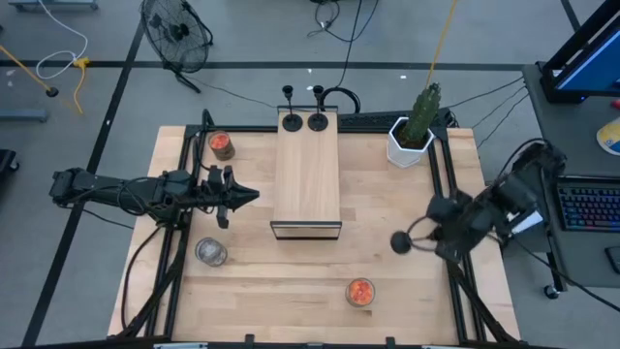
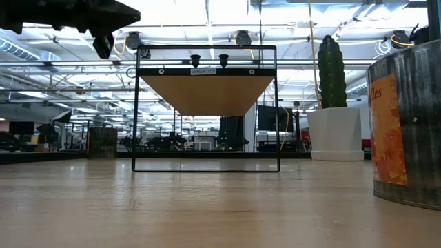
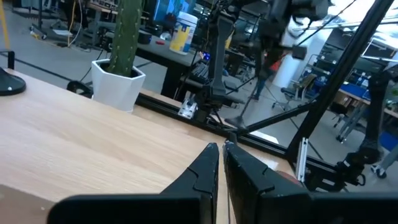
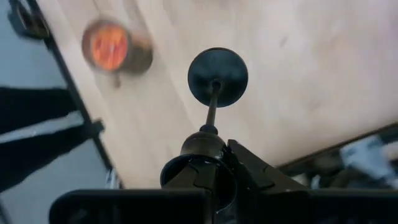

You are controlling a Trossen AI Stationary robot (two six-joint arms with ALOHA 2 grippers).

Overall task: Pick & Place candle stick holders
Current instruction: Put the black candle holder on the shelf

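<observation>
Black holder (image 4: 217, 78), stem near upright, base downward, clamped in right fingers (image 4: 217, 163).

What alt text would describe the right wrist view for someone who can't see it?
The right gripper is shut on a black candle stick holder, gripped at its cup end so the round base points away from the camera, above the wooden table. An orange-red glass cup stands on the table near its edge.
</observation>
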